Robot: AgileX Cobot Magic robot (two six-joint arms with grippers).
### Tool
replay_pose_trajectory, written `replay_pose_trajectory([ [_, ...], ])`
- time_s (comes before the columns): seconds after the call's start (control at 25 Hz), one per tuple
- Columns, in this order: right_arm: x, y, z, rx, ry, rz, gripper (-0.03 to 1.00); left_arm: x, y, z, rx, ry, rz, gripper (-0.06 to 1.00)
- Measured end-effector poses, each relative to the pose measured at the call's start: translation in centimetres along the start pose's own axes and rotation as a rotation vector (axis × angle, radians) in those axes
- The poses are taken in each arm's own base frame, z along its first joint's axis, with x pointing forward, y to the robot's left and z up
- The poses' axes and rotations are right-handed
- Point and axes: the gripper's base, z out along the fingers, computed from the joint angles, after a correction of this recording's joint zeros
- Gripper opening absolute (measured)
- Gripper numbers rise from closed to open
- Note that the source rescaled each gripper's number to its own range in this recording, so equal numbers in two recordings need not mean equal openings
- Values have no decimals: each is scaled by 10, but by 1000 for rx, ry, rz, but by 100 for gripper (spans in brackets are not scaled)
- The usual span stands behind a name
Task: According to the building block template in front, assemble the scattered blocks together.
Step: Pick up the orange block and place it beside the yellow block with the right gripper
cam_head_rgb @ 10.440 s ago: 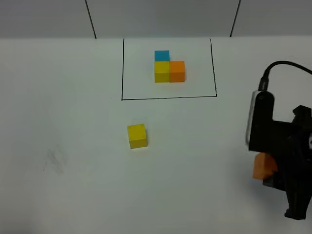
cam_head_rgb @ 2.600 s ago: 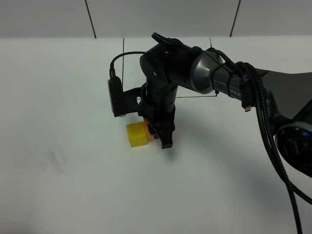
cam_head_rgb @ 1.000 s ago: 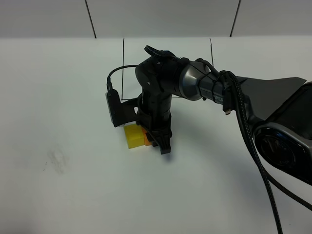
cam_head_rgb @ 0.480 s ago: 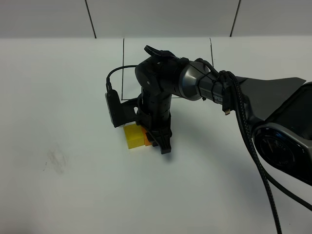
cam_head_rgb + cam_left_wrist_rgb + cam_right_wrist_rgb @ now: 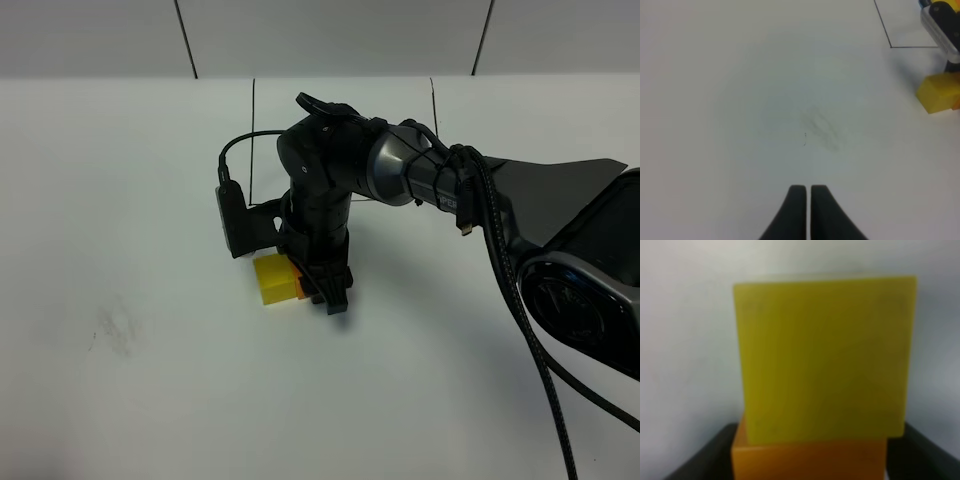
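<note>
The yellow cube (image 5: 275, 277) rests on the white table, below the black drawn rectangle (image 5: 253, 140). My right gripper (image 5: 313, 287) reaches across from the right and is shut on the orange cube (image 5: 301, 286), holding it against the yellow cube's right side. In the right wrist view the orange cube (image 5: 810, 460) sits between the dark fingers (image 5: 715, 455), touching the yellow cube (image 5: 825, 360). The template's cubes are hidden behind the right arm. The light blue loose cube is out of view. My left gripper (image 5: 806, 191) is shut and empty, far from the yellow cube (image 5: 938, 93).
The right arm (image 5: 420, 175) covers most of the drawn rectangle. A faint grey smudge (image 5: 115, 330) marks the table at the left; it also shows in the left wrist view (image 5: 820, 127). Dark wall seams (image 5: 185, 40) run behind the table.
Over ten seconds the right arm carried the orange cube from the right edge to the yellow cube's side. In the last second it has barely shifted.
</note>
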Motion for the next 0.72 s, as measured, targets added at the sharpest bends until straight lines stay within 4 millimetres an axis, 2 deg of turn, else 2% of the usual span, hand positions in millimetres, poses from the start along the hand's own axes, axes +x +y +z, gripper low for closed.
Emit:
replay_pose_trajectory([
  [0.08,0,-1,0,2,-2,10,72,0,0,0,0,0,0,0],
  [0.16,0,-1,0,4,-2,23,74,0,0,0,0,0,0,0],
  [0.52,2,1,-4,-9,22,62,73,0,0,0,0,0,0,0],
  [0.72,2,-1,-25,21,17,68,73,0,0,0,0,0,0,0],
])
